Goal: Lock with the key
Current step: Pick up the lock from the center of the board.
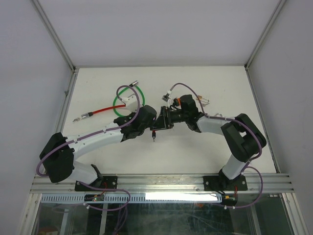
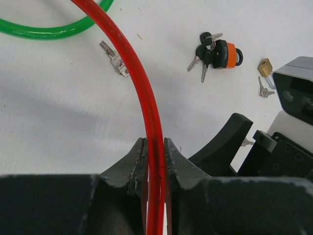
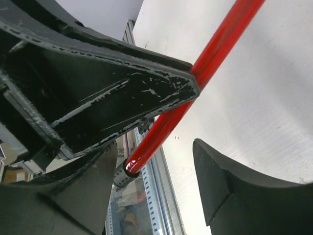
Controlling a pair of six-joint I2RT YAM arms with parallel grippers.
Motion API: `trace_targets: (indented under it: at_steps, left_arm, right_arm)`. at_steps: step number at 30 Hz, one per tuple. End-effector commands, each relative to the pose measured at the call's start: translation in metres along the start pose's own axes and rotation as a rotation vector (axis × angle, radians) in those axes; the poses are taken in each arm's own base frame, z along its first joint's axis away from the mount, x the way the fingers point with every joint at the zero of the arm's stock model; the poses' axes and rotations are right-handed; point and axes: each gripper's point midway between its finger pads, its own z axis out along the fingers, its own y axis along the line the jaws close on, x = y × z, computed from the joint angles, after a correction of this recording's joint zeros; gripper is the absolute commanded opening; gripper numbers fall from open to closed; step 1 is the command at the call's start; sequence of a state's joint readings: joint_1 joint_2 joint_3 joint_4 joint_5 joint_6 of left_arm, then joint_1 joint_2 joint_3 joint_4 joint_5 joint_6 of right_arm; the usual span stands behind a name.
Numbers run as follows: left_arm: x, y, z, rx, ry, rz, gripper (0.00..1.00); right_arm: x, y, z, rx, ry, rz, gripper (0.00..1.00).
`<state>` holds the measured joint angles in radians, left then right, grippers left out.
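A green cable [image 2: 49,33] curves across the far part of the white table [image 2: 58,112]. Well apart from it lies an orange padlock [image 2: 226,55] with black-headed keys [image 2: 202,55] touching it. Near that padlock sits a small brass padlock [image 2: 265,66] with its own silver keys [image 2: 264,91].

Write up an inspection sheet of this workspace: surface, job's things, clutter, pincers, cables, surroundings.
Surface: white table, a few small specks.
Job's things: red cable ending in a metal tip; orange padlock with a bunch of keys against it.
Clutter: small brass padlock with its own small keys beside it; loose silver piece, kind unclear.
Pincers: left pincer shut on the red cable; right pincer open, its fingers by the red cable near its end, not touching it.
Cables: green cable curving across the table; purple leads along both arms.
Surroundings: white walls; aluminium rail at the near edge.
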<state>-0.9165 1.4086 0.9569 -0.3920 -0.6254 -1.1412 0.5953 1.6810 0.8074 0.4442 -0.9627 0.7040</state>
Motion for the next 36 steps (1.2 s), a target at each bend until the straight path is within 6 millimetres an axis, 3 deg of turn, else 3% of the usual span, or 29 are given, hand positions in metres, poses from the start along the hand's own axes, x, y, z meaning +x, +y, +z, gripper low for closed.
trace_targets:
  at_steps: [1, 4, 6, 12, 14, 19, 25, 26, 30, 33, 36]
  left_arm:
    - [-0.020, -0.040, -0.010, 0.104, -0.046, -0.107, 0.00]
    - [-0.017, -0.044, -0.012, 0.115, -0.037, -0.116, 0.00]
    - [-0.014, -0.046, -0.012, 0.122, -0.034, -0.118, 0.00]
    - [-0.016, -0.046, -0.015, 0.139, -0.037, -0.113, 0.00]
    - [-0.018, -0.044, -0.018, 0.143, -0.043, -0.111, 0.04]
    - [-0.031, -0.034, -0.032, 0.191, -0.090, -0.107, 0.32]
    - [-0.059, -0.019, -0.070, 0.413, -0.226, -0.128, 0.94]
    - [-0.064, -0.014, -0.077, 0.452, -0.252, -0.142, 0.99]
    - [-0.078, 0.010, -0.100, 0.553, -0.335, -0.154, 0.99]
    - [-0.090, 0.016, -0.114, 0.591, -0.362, -0.123, 0.99]
    - [-0.099, 0.015, -0.119, 0.594, -0.377, 0.021, 0.99]
  right_arm:
    - [-0.018, 0.006, 0.006, -0.005, -0.070, 0.008, 0.64]
    - [-0.022, 0.004, 0.007, 0.006, -0.097, 0.037, 0.58]
    - [-0.023, 0.002, 0.007, 0.014, -0.108, 0.046, 0.47]
    - [-0.022, -0.003, 0.007, 0.031, -0.096, 0.048, 0.00]
    - [-0.023, -0.001, 0.006, 0.024, -0.089, 0.042, 0.00]
    - [-0.028, 0.009, -0.003, -0.011, -0.082, 0.000, 0.00]
    - [-0.042, 0.027, -0.023, -0.044, -0.110, -0.116, 0.00]
    - [-0.044, 0.030, -0.026, -0.046, -0.116, -0.143, 0.00]
    - [-0.049, 0.044, -0.041, -0.034, -0.132, -0.309, 0.00]
    - [-0.054, 0.057, -0.056, -0.023, -0.143, -0.447, 0.00]
    - [-0.056, 0.072, -0.076, -0.054, -0.131, -0.596, 0.00]
